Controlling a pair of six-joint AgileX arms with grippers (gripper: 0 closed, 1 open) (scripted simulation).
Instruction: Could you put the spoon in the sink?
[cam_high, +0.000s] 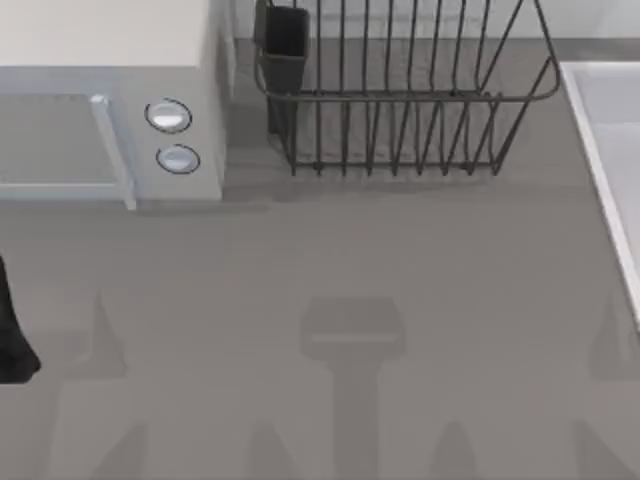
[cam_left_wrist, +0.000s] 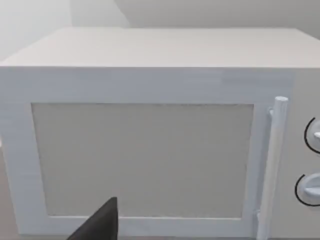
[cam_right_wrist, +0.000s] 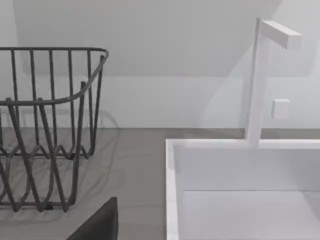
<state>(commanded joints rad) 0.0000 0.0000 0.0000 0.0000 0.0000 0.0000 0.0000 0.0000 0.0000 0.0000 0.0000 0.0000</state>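
Seeing my left arm (cam_high: 15, 330) parked at the table's left edge; can't tell either pincer's state. Left wrist faces the microwave (cam_left_wrist: 150, 150); right wrist shows sink (cam_right_wrist: 172, 190), faucet (cam_right_wrist: 257, 80), dish rack (cam_right_wrist: 45, 130).

The sink (cam_high: 600, 130) and microwave (cam_high: 110, 60) run off the top view's edges — dish rack (cam_high: 400, 90) too.

In front of the microwave (cam_high: 110, 110) the tabletop (cam_high: 330, 260) lay open across to the sink (cam_high: 610, 150). The wire dish rack (cam_high: 400, 100) stood just beside the microwave, blocking the back between it and the sink.
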